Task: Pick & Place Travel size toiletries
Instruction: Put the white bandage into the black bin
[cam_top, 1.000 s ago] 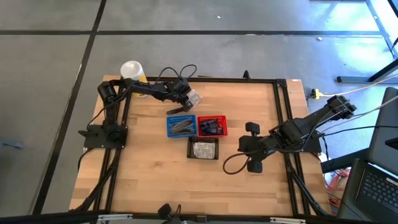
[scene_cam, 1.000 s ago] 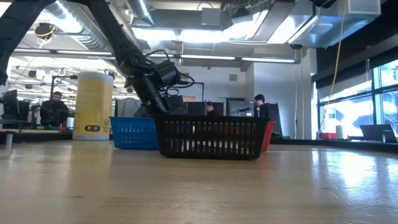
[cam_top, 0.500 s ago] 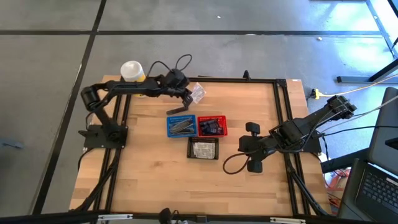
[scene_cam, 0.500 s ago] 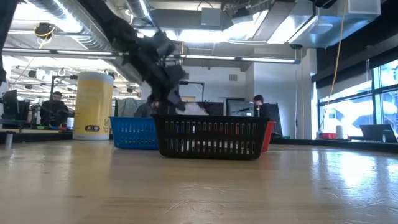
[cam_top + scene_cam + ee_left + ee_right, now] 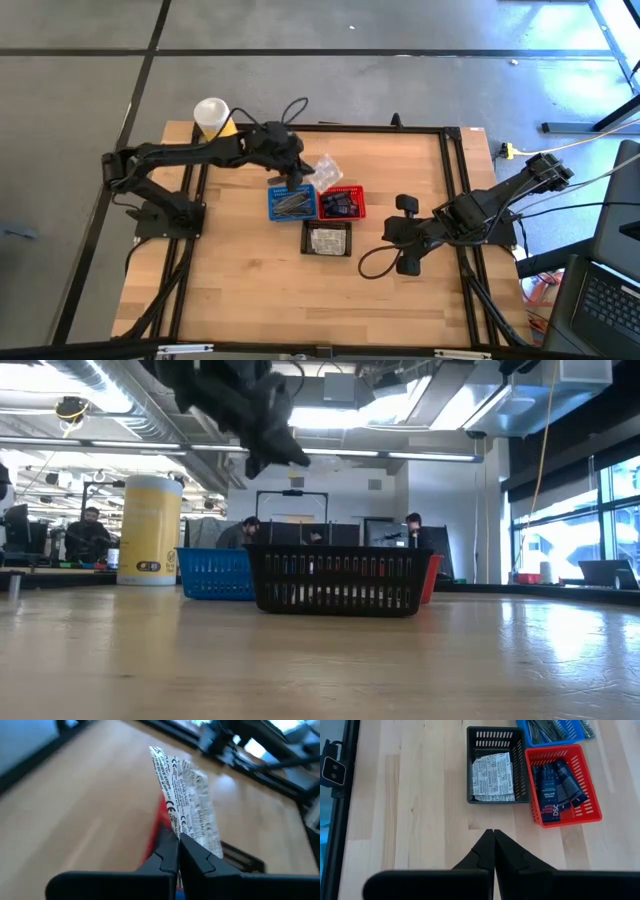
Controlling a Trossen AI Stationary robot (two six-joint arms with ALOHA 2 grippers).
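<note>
My left gripper (image 5: 178,842) hangs high above the table, over the far edge of the blue basket (image 5: 292,203) in the high view, and is shut on a clear crinkly packet (image 5: 187,805) with black print. In the low view the left gripper (image 5: 268,435) shows dark at the top. The blue basket holds slim grey tubes (image 5: 550,727). The red basket (image 5: 341,203) holds dark navy tubes (image 5: 555,785). The black basket (image 5: 327,239) holds more printed packets (image 5: 492,775). My right gripper (image 5: 493,837) waits shut to the right of the baskets, holding nothing. My left gripper pinches the packet's near end (image 5: 176,831) between its two fingertips. The fingers slant down at it from the table's left. The packet sticks out beyond the fingertips, its broad printed face showing and lifted clear of the table and baskets.
A large white-and-yellow canister (image 5: 212,115) stands at the table's far left corner, behind the left arm. The three baskets sit together mid-table. Bare wood lies along the near edge and the left side (image 5: 230,290). People sit at desks in the room beyond (image 5: 88,530).
My left gripper has risen from low near the table's far edge and moved toward the near and right side, over the blue basket, tipping toward level. It has stayed shut on the clear packet, which has been lifted clear of the table.
</note>
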